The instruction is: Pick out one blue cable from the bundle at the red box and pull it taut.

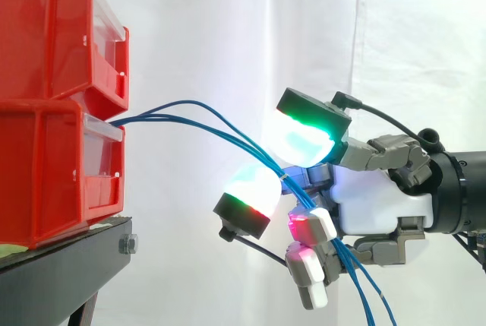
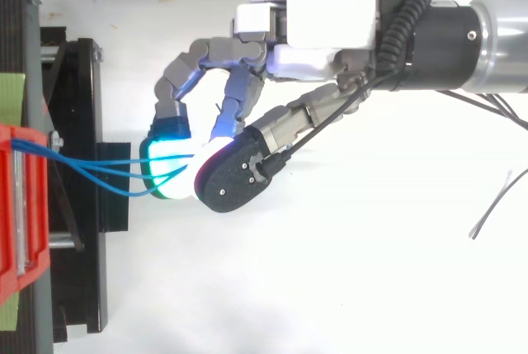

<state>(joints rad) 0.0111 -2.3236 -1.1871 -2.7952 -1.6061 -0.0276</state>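
Two red bins [image 1: 53, 166] are stacked at the left on a black stand [image 1: 61, 265]. A bundle of thin blue cables [image 1: 190, 117] comes out between the bins, arcs loosely rightward and runs into my hand [image 1: 380, 204]. There the strands pass between two big glowing fingertips [image 1: 304, 140], then behind the lower red-lit pads, and hang down below the hand. From above, the cables [image 2: 99, 171] spread from the red bin [image 2: 12, 205] and meet at the curled fingers of the hand [image 2: 313, 40]. The hand is shut on the cables, a short way off the bins.
A white curtain hangs behind the work. The black stand [image 2: 82, 123] sticks out toward the hand at the left of the top view. A loose thin grey wire [image 2: 495, 205] lies on the white surface at the far right.
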